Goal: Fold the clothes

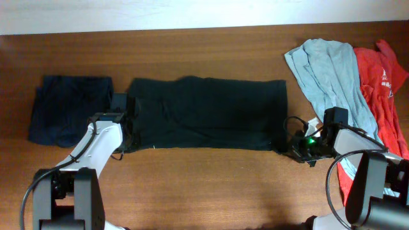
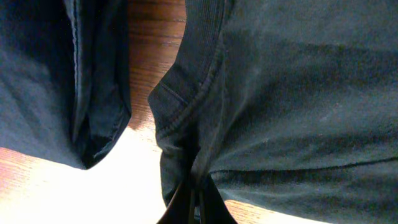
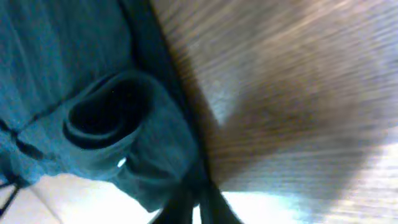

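The large black garment (image 1: 208, 113) lies spread as a wide band across the middle of the table. My left gripper (image 1: 130, 135) is shut on its near left corner; the left wrist view shows the fingers (image 2: 194, 202) pinching the black fabric (image 2: 292, 93) by a ribbed hem. My right gripper (image 1: 285, 142) is shut on its near right corner; the right wrist view shows the fingers (image 3: 193, 202) closed on a rolled fold of dark cloth (image 3: 118, 118). A folded navy garment (image 1: 69, 110) lies at the left. Pale blue-grey (image 1: 332, 73) and red (image 1: 383, 83) garments lie at the right.
The wooden table (image 1: 211, 185) has a bare strip in front of the black garment. The navy garment (image 2: 56, 74) lies close to my left gripper, with a narrow gap of wood between it and the black one.
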{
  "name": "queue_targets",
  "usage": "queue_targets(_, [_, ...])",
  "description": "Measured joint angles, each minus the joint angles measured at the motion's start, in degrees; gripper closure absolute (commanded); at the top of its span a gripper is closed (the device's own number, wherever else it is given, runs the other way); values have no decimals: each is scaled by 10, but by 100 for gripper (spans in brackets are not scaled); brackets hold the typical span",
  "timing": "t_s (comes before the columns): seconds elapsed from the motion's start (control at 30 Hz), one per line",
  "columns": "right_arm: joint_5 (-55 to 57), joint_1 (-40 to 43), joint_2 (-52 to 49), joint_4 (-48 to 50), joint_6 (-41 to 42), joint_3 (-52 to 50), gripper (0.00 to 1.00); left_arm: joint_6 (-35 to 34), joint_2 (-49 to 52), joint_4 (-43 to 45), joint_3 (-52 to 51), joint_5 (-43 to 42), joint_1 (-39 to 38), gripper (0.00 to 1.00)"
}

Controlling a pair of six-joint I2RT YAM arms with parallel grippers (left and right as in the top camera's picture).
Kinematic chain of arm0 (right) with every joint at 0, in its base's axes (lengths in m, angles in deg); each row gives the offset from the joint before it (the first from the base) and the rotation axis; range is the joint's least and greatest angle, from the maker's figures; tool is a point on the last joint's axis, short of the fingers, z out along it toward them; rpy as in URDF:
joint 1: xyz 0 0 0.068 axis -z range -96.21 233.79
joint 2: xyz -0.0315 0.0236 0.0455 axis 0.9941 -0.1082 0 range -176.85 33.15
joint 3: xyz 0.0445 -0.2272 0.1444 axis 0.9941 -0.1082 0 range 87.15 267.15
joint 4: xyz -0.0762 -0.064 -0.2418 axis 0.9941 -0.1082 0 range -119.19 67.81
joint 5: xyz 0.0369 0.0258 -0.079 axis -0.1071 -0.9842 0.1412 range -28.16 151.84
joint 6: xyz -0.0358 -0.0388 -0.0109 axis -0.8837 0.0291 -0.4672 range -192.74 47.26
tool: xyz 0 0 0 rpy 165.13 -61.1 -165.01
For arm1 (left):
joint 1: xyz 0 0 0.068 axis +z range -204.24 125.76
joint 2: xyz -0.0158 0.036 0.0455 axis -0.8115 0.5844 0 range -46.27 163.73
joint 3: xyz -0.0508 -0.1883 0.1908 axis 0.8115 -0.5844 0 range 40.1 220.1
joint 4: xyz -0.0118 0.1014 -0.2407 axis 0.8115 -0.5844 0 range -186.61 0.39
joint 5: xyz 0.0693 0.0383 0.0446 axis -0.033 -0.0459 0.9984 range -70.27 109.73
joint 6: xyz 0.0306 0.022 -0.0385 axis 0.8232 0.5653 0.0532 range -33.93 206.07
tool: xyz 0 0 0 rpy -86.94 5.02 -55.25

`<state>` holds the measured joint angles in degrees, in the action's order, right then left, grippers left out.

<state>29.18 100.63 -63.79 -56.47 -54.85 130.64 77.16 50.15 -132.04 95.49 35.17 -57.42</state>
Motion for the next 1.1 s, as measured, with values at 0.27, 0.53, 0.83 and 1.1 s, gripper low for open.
queue_targets(0.27, [54,58,-17,-52,-14,51,96,0,-19,-12,0,-2,8,100])
queue_targets(0.53, [79,64,-18,-92,-23,58,96,0,-58,-18,3,-6,14,99])
queue_targets(0.83, [90,64,-18,-100,-30,63,64,-10,-58,-36,4,0,19,52])
queue_targets(1.1, [78,67,-17,-101,-46,73,67,18,-58,-6,4,-60,19,55])
